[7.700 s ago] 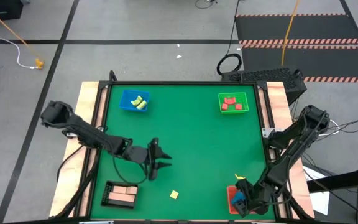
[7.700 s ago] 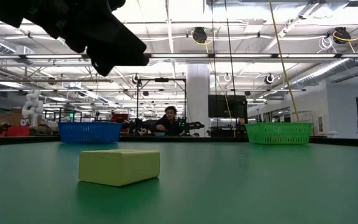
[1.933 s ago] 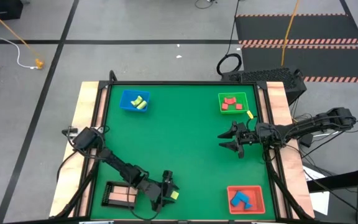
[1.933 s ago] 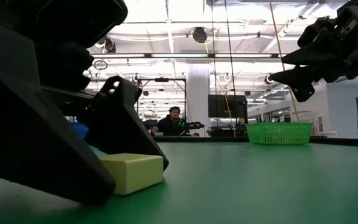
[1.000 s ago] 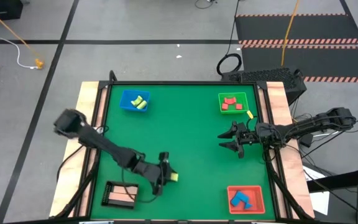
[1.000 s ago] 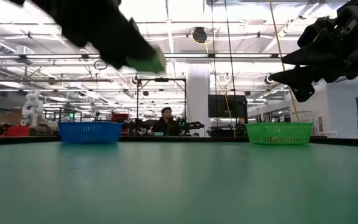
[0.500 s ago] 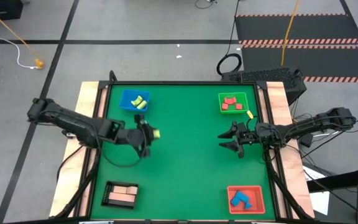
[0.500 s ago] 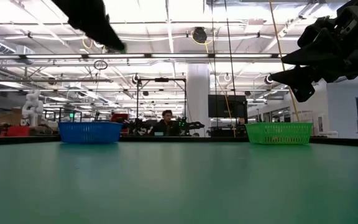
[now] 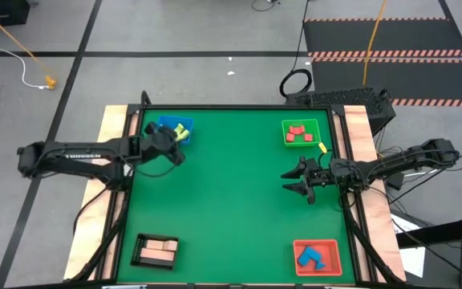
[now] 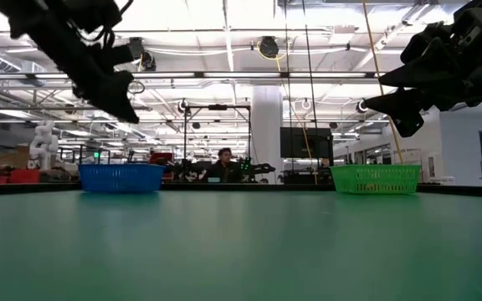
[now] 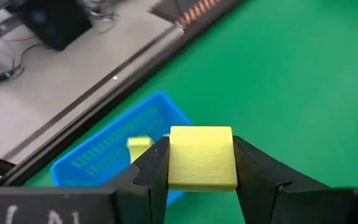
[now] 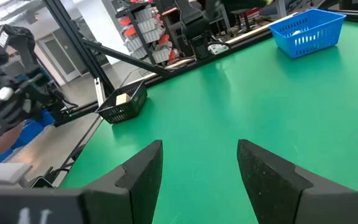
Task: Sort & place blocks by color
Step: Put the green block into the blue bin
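Green surface (image 9: pixel 239 209) noted: left tool (image 11: pixel 202 168) clamps a yellow-green block (image 11: pixel 202 158) above the blue tray (image 9: pixel 167 126) at upper left of the high view; right tool (image 9: pixel 295 181) hangs spread, empty, right of centre.

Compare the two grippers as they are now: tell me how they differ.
The left gripper is shut on a yellow-green block; the right gripper is open and holds nothing. The left gripper is at the blue tray in the table's far left corner; the right gripper hangs over bare green table near the right edge, short of the green tray. Both are dark, two-fingered and raised off the table.
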Motion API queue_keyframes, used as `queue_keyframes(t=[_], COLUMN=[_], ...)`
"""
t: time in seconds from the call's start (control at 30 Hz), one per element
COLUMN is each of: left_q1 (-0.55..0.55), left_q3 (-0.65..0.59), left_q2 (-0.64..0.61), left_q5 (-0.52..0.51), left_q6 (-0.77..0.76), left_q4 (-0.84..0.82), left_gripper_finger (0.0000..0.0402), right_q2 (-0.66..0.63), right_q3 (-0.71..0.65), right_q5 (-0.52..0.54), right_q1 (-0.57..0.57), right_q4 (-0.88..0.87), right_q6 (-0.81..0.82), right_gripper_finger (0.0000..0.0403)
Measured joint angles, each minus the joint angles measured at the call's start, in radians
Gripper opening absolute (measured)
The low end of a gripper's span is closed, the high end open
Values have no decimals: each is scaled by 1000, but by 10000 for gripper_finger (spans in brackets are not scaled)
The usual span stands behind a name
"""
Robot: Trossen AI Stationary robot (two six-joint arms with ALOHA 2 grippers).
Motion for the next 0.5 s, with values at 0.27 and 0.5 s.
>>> queue_keyframes(t=[0.27, 0.5], left_q1=[181, 247], left_q3=[-141, -180], left_q2=[-27, -20], left_q5=[7, 8], left_q6=[-126, -225], left_q4=[196, 207], left_gripper_finger=[141, 143], right_q2=[0, 0], right_q3=[0, 0], right_q5=[0, 0], right_q1=[0, 0], right_q4=[0, 0], right_q6=[0, 0], right_gripper_finger=[197, 197])
